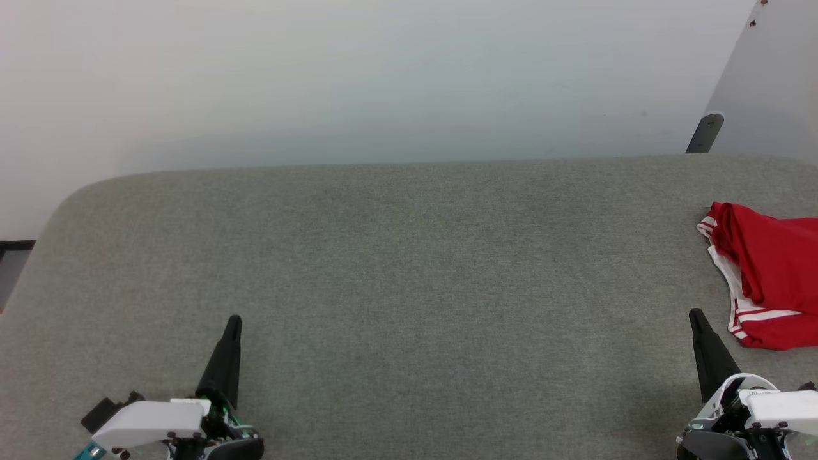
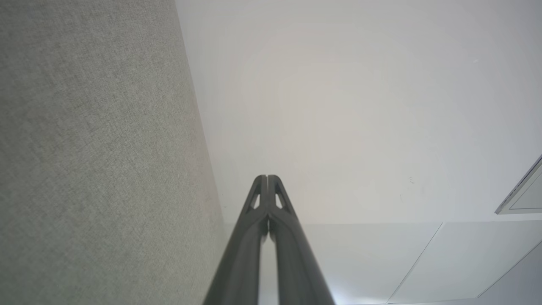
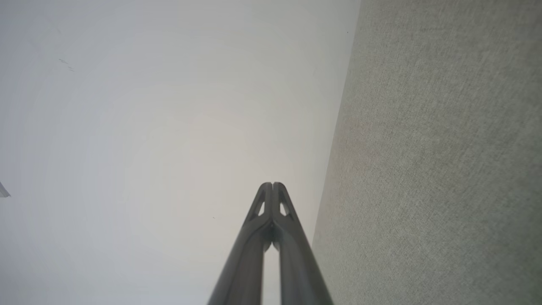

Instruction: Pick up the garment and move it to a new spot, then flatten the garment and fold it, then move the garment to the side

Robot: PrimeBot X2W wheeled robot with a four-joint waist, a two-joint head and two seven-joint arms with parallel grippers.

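garment [image 1: 770, 275] on table's [image 1: 409, 268] right edge

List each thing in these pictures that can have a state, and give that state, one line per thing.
garment: folded in layers, lying on the table's right side, held by nothing.
left gripper: shut, empty, far from the garment.
right gripper: shut, empty, close beside the garment but not touching it.
table: grey fabric top, bearing the garment.
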